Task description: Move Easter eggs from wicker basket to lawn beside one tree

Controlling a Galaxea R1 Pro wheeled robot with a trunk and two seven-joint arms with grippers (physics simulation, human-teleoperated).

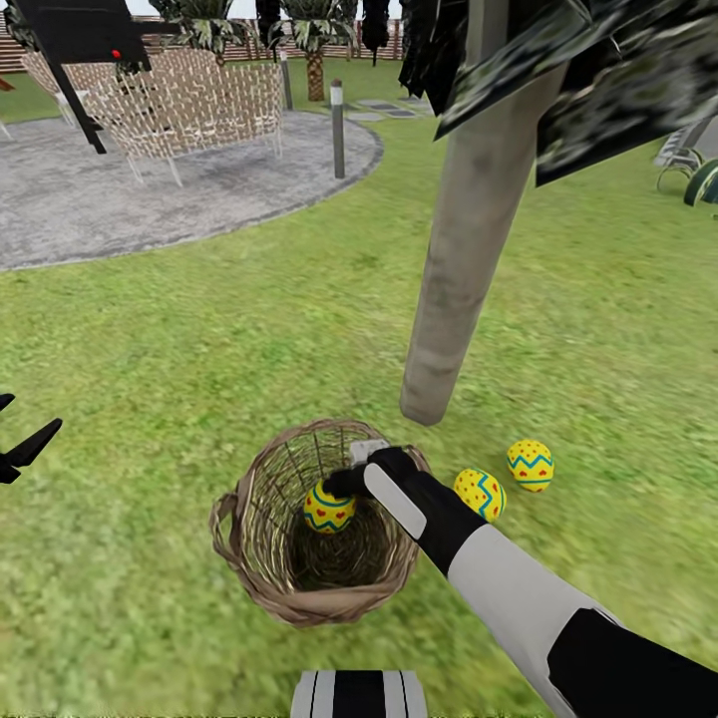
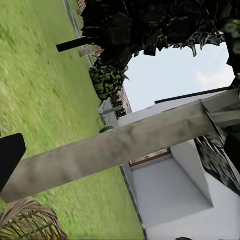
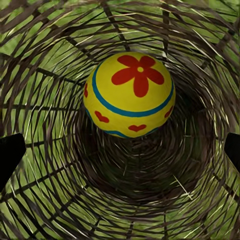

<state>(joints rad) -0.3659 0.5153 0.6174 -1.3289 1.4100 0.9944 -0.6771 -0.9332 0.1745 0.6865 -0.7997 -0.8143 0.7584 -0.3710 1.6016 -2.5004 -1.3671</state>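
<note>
Eggs: one (image 3: 129, 95) in basket (image 1: 261, 558) below right gripper (image 1: 344, 486), fingers apart; two (image 1: 480, 494) (image 1: 531, 465) on lawn (image 1: 199, 339) by tree (image 1: 469, 249).

Nothing readable anywhere, honestly. No text, labels, brands or numbers showed up. The eggs (image 1: 329, 510) only had painted patterns: zigzags, dots, hearts, a red flower. No lettering on those either.
</note>
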